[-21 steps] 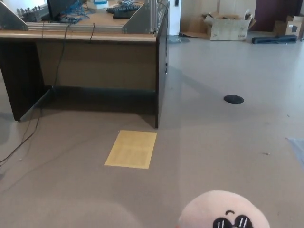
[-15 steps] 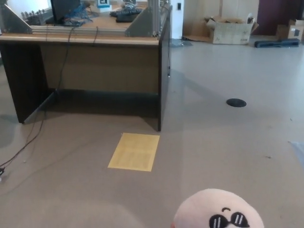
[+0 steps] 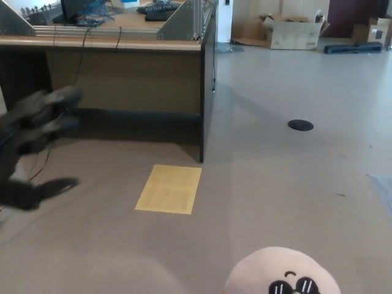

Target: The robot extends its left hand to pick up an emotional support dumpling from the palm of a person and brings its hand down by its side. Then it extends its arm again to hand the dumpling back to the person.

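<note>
One black left hand hangs blurred with fingers spread, empty; the round pink plush dumpling sits well to its right, lower down.

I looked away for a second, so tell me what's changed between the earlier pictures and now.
The left robot hand has come into view from the left, blurred with motion, fingers spread, holding nothing. The pink dumpling stays at the bottom edge, untouched. The desk and yellow sheet only shift slightly with the camera.

Floor: grey, carrying a yellow sheet and black disc.
Far wall: cardboard box on floor.
</note>
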`<state>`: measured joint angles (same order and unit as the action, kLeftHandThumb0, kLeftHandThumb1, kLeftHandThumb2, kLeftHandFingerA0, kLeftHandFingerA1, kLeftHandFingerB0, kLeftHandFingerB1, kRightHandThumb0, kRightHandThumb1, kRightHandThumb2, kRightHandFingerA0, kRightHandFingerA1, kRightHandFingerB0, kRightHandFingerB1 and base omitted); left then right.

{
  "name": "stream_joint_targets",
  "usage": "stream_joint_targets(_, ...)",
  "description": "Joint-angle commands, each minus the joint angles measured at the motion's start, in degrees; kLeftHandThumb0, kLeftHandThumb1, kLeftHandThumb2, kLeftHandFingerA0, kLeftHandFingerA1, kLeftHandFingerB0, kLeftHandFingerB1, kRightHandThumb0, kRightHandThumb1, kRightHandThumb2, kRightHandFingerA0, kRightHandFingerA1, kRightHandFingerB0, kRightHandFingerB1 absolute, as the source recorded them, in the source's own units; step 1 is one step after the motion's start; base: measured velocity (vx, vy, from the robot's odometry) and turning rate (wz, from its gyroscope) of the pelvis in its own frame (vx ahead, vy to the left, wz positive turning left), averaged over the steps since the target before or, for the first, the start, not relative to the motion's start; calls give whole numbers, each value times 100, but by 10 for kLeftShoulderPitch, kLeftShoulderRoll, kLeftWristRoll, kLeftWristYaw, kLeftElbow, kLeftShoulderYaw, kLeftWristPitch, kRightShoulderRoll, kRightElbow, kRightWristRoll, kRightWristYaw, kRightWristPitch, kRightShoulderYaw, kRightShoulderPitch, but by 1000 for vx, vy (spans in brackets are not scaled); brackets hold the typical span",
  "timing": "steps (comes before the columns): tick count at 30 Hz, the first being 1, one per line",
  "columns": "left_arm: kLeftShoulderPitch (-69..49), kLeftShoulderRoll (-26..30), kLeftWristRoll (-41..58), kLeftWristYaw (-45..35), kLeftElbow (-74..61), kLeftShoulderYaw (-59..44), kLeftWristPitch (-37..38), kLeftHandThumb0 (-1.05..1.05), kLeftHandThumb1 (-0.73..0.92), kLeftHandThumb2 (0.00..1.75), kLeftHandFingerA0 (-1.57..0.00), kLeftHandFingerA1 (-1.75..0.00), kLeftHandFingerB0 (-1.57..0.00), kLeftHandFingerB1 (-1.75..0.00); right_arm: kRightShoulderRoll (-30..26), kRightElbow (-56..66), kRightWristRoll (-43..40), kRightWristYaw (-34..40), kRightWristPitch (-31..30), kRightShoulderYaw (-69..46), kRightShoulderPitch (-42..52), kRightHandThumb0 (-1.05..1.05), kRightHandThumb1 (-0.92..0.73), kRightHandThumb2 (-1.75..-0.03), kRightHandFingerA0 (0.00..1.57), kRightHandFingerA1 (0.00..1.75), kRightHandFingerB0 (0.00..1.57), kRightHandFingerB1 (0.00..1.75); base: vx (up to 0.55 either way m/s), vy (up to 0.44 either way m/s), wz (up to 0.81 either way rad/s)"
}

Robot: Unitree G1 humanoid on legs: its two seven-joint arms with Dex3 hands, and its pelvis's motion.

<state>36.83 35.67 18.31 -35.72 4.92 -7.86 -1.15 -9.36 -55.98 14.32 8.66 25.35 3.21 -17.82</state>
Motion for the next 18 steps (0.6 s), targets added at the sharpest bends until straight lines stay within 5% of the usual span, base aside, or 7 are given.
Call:
stream_joint_targets(1,124,43,42,-128,-78,91,-154,-64,36,81,0,-18,0,-15,-16,-15,5,23,36,-1,-24,-35,-63,-58,78,58,46,40,0,0,0)
stream_joint_targets(5,171,39,23,-138,-136,151,-187,-67,37,82,0,-17,0,-12,-17,-17,2,18,31,-3,-32,-34,-64,-58,78,59,47,41,0,0,0)
stream_joint_targets(6,180,39,21,-142,-151,165,-195,-86,45,60,0,-22,0,-11,-16,-18,4,20,32,-2,-34,-35,-64,-58,78,59,48,41,0,0,0)
stream_joint_targets(9,191,32,18,-148,-176,190,-202,-85,47,55,0,-28,0,-12,-15,-22,5,23,39,-1,-34,-36,-63,-58,77,59,49,42,0,0,0)
stream_joint_targets(10,190,31,17,-146,-194,199,-209,-66,35,83,0,-22,0,-10,-15,-23,6,23,40,0,-32,-36,-63,-58,77,58,49,41,0,0,0)
stream_joint_targets(12,186,26,23,-145,-229,215,-220,-72,41,84,0,-16,0,0,-15,-22,9,24,39,4,-24,-43,-52,-81,70,67,45,53,0,0,0)
stream_joint_targets(18,177,29,21,-170,-264,254,-247,-71,38,83,0,-4,0,0,-21,-26,10,13,22,8,-39,-37,-64,-59,72,56,56,43,0,0,0)
